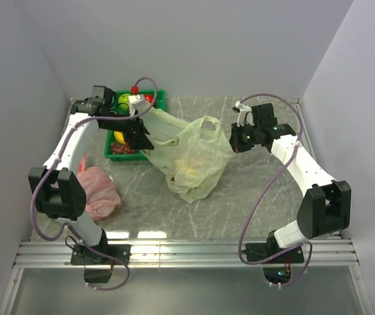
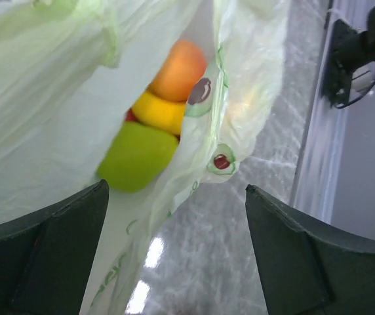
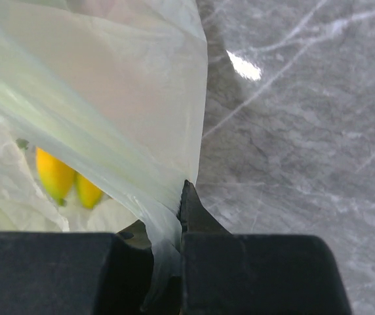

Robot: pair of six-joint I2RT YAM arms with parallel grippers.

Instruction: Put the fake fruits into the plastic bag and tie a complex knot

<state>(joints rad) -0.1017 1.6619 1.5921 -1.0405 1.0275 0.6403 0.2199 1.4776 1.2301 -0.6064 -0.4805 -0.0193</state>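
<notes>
Left wrist view puts the thin pale green translucent plastic bag [image 2: 56, 85] directly ahead of your left gripper [image 2: 176, 193]. Its jaws stand wide apart and grasp nothing; film hangs in front of them and partly between them. Through a gap in the folds, further ahead of the fingers, you see a round orange-pink plastic peach [image 2: 181, 69], a glossy yellow plastic fruit [image 2: 158, 111] and a smooth green plastic apple [image 2: 138, 154] packed together, apparently inside the bag.

Your right gripper [image 3: 177, 216] is clenched on a pinch of the bag's edge. Two yellow plastic bananas [image 3: 63, 177] show through the film just ahead of it and to its left. In the top external view the bag lies between the two grippers, its belly sagging onto the grey marbled table [image 1: 266, 197].

Expect the film to be limp, slick and easy to tear. The load looks light, but hard round fruits will likely roll and shift the bag's weight. A single sheet may slide out of the pads — so with the left gripper, take a bunched handle loop or gathered rim, above the fruits. For the knot, hold both sides high on the loops, where there is slack to cross.
</notes>
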